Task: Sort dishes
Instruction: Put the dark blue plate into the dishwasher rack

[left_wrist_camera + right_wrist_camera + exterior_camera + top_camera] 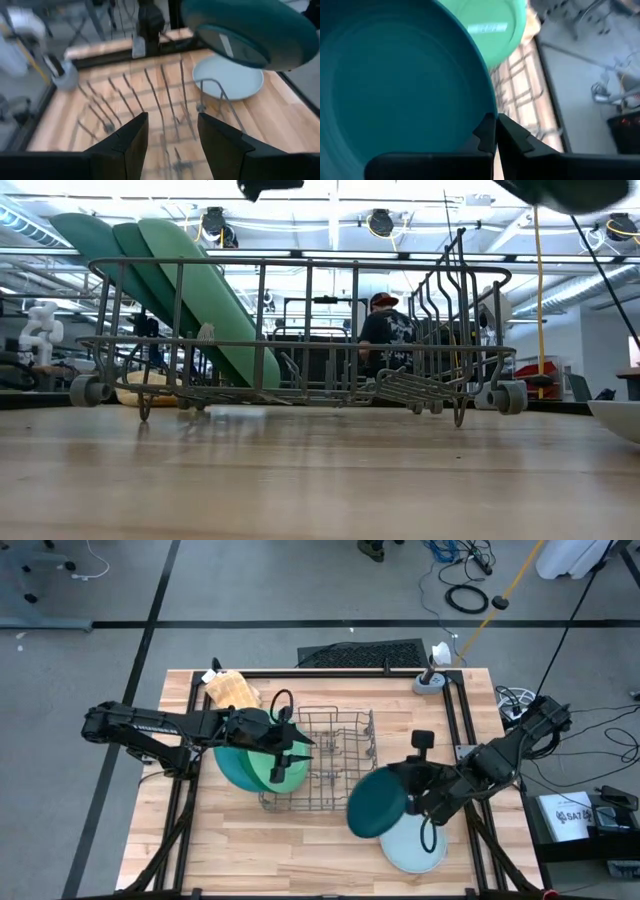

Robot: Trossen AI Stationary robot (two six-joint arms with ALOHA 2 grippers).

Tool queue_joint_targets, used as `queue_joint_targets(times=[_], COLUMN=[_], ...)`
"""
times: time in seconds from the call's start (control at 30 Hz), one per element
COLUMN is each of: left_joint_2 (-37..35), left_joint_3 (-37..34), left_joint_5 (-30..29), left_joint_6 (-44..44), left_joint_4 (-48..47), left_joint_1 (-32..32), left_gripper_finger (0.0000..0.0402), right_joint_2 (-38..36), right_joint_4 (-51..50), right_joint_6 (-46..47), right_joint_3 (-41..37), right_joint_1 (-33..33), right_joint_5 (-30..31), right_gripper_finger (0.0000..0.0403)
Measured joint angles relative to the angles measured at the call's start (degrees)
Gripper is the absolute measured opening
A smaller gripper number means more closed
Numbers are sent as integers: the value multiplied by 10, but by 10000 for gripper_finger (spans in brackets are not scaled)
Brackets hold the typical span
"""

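A: My work surface is a light wooden table [250,840], planks running its length, with a dark frame along its edges.

B: What rests directly on it?

A: A grey wire rack [330,755] at the middle, on small wheeled feet in the low view. A pale blue-grey plate [412,848] lies flat near my right side, just beside the rack. A tan waffle-textured lump [232,690] sits at the far left corner. A grey round base [432,683] stands at the far right corner.
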Motion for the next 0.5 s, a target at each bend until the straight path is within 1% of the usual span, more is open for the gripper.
queue_joint_targets(times=[0.1, 0.2, 0.33, 0.43, 0.5], left_joint_2=[-2, -8, -9, -9, -9], left_joint_3=[13, 26, 36, 36, 36], left_joint_5=[0, 18, 56, 53, 24], left_joint_6=[75, 189, 320, 386, 422], left_joint_4=[11, 11, 8, 7, 10], left_joint_1=[-5, -13, -36, -57, -74], left_gripper_finger=[182, 182, 188, 200, 211], right_joint_2=[0, 0, 0, 0, 0], right_joint_4=[57, 89, 100, 106, 118], right_joint_6=[-50, -71, -52, -27, -11], right_joint_3=[0, 0, 0, 0, 0], right_joint_1=[-17, -38, -79, -112, -134], right_joint_5=[8, -2, -48, -88, -113], right_gripper_finger=[0, 0, 0, 0, 0])
